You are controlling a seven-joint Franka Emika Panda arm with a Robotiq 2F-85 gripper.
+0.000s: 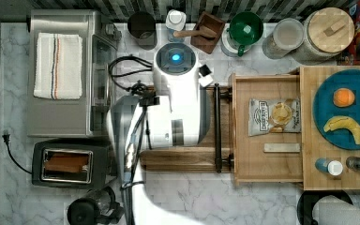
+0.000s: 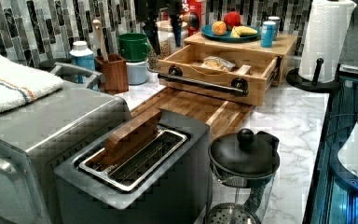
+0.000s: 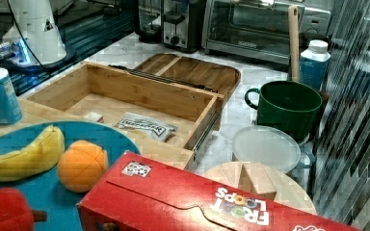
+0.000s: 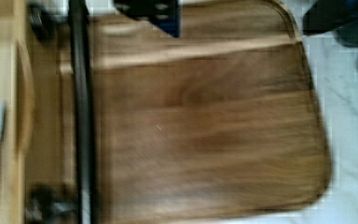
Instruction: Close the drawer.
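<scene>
Drawer [image 1: 267, 161] stands open; the gripper holds nothing.
Push squarely on handle [image 1: 217, 126], mid-bar, to avoid skewing.

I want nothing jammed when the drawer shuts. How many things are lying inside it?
2. A snack packet lies mid-drawer, and a small pale flat bar lies nearer the top view's bottom. More could be hidden under the wood top.
</scene>
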